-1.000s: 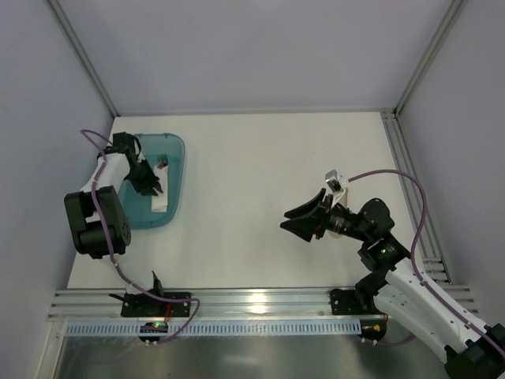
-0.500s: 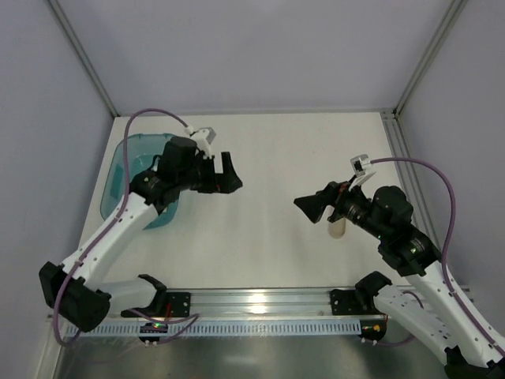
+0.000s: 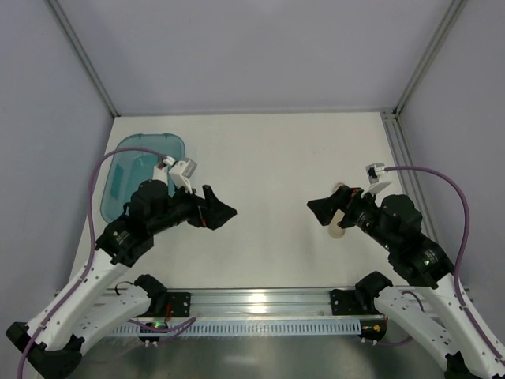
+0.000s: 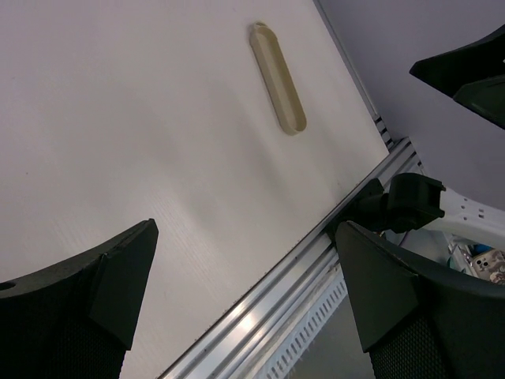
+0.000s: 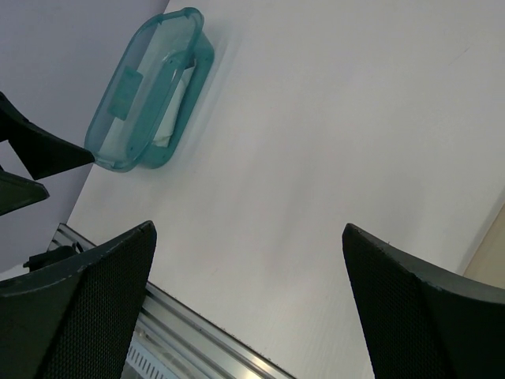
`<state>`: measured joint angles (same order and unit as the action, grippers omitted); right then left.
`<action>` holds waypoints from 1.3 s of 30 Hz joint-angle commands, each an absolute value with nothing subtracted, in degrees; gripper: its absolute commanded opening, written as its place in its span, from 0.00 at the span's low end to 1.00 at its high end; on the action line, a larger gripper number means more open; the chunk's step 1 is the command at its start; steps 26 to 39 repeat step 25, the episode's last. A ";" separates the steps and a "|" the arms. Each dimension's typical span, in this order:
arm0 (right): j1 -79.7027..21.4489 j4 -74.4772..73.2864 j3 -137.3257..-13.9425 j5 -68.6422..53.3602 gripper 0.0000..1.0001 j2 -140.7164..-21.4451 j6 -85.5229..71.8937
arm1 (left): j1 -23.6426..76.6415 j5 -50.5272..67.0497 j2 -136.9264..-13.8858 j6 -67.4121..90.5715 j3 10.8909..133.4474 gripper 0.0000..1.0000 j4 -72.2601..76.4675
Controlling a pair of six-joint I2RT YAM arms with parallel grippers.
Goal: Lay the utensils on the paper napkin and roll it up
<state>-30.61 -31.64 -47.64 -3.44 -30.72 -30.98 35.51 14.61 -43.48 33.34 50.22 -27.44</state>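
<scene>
Only a bit of the utensils shows, in the tub. Both grippers hang open and empty over the bare table, facing each other. My left gripper is right of the translucent teal tub. In the tub lies a white folded sheet, which looks like the paper napkin. My right gripper hovers just left of a tan beige tray lying on the table. The right arm partly hides the tray in the top view.
An aluminium rail runs along the table's near edge, with both arm bases bolted to it. Grey walls close the table on the left, back and right. My left arm covers the tub's right side from above.
Both grippers went from partly closed to wide open. My left arm left the tub and swung right and nearer, over the table. My right gripper shifted slightly right, and the beige tray came into sight.
</scene>
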 commanded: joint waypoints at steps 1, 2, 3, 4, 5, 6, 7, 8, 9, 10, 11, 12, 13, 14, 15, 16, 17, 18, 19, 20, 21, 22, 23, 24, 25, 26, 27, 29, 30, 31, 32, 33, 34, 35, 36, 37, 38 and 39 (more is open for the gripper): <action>-30.50 -31.55 -47.72 -1.58 1.00 -29.97 -30.77 | 35.68 16.08 -41.84 34.10 50.54 1.00 -23.73; -30.50 -31.64 -47.90 -1.23 1.00 -29.62 -30.67 | 35.68 16.43 -41.66 33.84 50.62 1.00 -23.90; -30.50 -31.64 -47.99 -0.45 1.00 -29.27 -30.33 | 35.68 16.35 -41.66 33.66 50.62 1.00 -23.91; -30.50 -31.47 -48.34 -0.35 1.00 -29.09 -29.71 | 35.68 16.26 -41.66 33.40 50.89 1.00 -23.99; -30.50 -31.38 -48.43 -0.26 1.00 -29.00 -29.36 | 35.68 16.26 -41.75 33.14 51.06 1.00 -24.43; -30.50 -31.38 -48.69 -0.26 1.00 -28.83 -29.09 | 35.68 16.09 -41.84 32.79 51.24 1.00 -24.78; -30.50 -31.12 -48.95 -0.26 1.00 -28.92 -28.57 | 35.68 15.91 -41.92 32.61 51.76 1.00 -25.22; -30.50 -31.20 -49.22 -0.18 1.00 -29.18 -28.56 | 35.68 15.91 -41.92 32.43 51.85 1.00 -25.66; -30.41 -31.20 -49.48 -0.26 1.00 -29.35 -28.48 | 35.68 15.82 -41.84 32.43 51.86 1.00 -25.75; -30.50 -31.11 -49.74 -0.26 1.00 -29.88 -28.48 | 35.68 15.82 -41.75 32.61 51.68 1.00 -25.75; -30.50 -31.20 -49.83 -0.26 1.00 -29.97 -28.30 | 35.68 15.82 -41.66 32.61 51.77 1.00 -25.75; -30.50 -31.03 -49.92 -0.26 1.00 -30.14 -28.30 | 35.68 15.73 -41.66 32.69 51.85 1.00 -25.84; -30.50 -30.85 -50.01 -0.26 1.00 -30.32 -28.21 | 35.68 15.73 -41.57 32.78 51.86 1.00 -26.19; -30.50 -30.50 -49.92 -0.35 1.00 -30.32 -28.13 | 35.68 15.65 -41.57 32.78 52.03 1.00 -26.28; -30.50 -30.32 -49.75 -0.35 1.00 -30.32 -28.04 | 35.68 15.64 -41.66 32.70 52.21 0.99 -26.45; -30.50 -30.06 -49.66 -0.44 1.00 -30.24 -28.04 | 35.68 15.47 -41.66 32.70 52.38 1.00 -26.63; -30.50 -29.97 -49.66 -0.53 1.00 -30.23 -27.95 | 35.68 15.29 -41.66 32.61 52.47 1.00 -26.80; -30.50 -29.80 -49.57 -0.53 1.00 -30.41 -27.86 | 35.68 15.29 -41.75 32.43 52.99 1.00 -27.07; -30.50 -29.88 -49.57 -0.61 1.00 -30.41 -27.77 | 35.68 15.21 -41.84 32.43 53.35 1.00 -27.42; -30.50 -29.97 -49.48 -0.62 1.00 -30.50 -27.69 | 35.68 15.21 -41.84 32.34 53.52 1.00 -27.42; -30.50 -29.97 -49.48 -0.79 1.00 -30.59 -27.51 | 35.68 15.21 -41.84 32.34 53.79 1.00 -27.33; -30.41 -29.71 -49.31 -0.79 1.00 -30.67 -27.51 | 35.68 15.29 -41.84 32.26 53.88 1.00 -27.33; -30.50 -29.71 -49.39 -0.79 1.00 -30.50 -27.51 | 35.68 15.38 -41.92 32.26 54.05 1.00 -27.42; -30.50 -29.62 -49.31 -0.62 0.99 -30.59 -27.42 | 35.68 15.38 -41.92 32.26 54.49 1.00 -27.51; -30.50 -29.53 -49.39 -0.53 1.00 -30.59 -27.42 | 35.68 15.38 -42.10 32.26 54.67 1.00 -27.60; -30.50 -29.53 -49.39 -0.53 1.00 -30.59 -27.42 | 35.68 15.38 -42.10 32.26 54.67 1.00 -27.60; -30.50 -29.53 -49.39 -0.53 1.00 -30.59 -27.42 | 35.68 15.38 -42.10 32.26 54.67 1.00 -27.60; -30.50 -29.53 -49.39 -0.53 1.00 -30.59 -27.42 | 35.68 15.38 -42.10 32.26 54.67 1.00 -27.60; -30.50 -29.53 -49.39 -0.53 1.00 -30.59 -27.42 | 35.68 15.38 -42.10 32.26 54.67 1.00 -27.60; -30.50 -29.53 -49.39 -0.53 1.00 -30.59 -27.42 | 35.68 15.38 -42.10 32.26 54.67 1.00 -27.60; -30.50 -29.53 -49.39 -0.53 1.00 -30.59 -27.42 | 35.68 15.38 -42.10 32.26 54.67 1.00 -27.60; -30.50 -29.53 -49.39 -0.53 1.00 -30.59 -27.42 | 35.68 15.38 -42.10 32.26 54.67 1.00 -27.60; -30.50 -29.53 -49.39 -0.53 1.00 -30.59 -27.42 | 35.68 15.38 -42.10 32.26 54.67 1.00 -27.60; -30.50 -29.53 -49.39 -0.53 1.00 -30.59 -27.42 | 35.68 15.38 -42.10 32.26 54.67 1.00 -27.60; -30.50 -29.53 -49.39 -0.53 1.00 -30.59 -27.42 | 35.68 15.38 -42.10 32.26 54.67 1.00 -27.60; -30.50 -29.53 -49.39 -0.53 1.00 -30.59 -27.42 | 35.68 15.38 -42.10 32.26 54.67 1.00 -27.60; -30.50 -29.53 -49.39 -0.53 1.00 -30.59 -27.42 | 35.68 15.38 -42.10 32.26 54.67 1.00 -27.60; -30.50 -29.53 -49.39 -0.53 1.00 -30.59 -27.42 | 35.68 15.38 -42.10 32.26 54.67 1.00 -27.60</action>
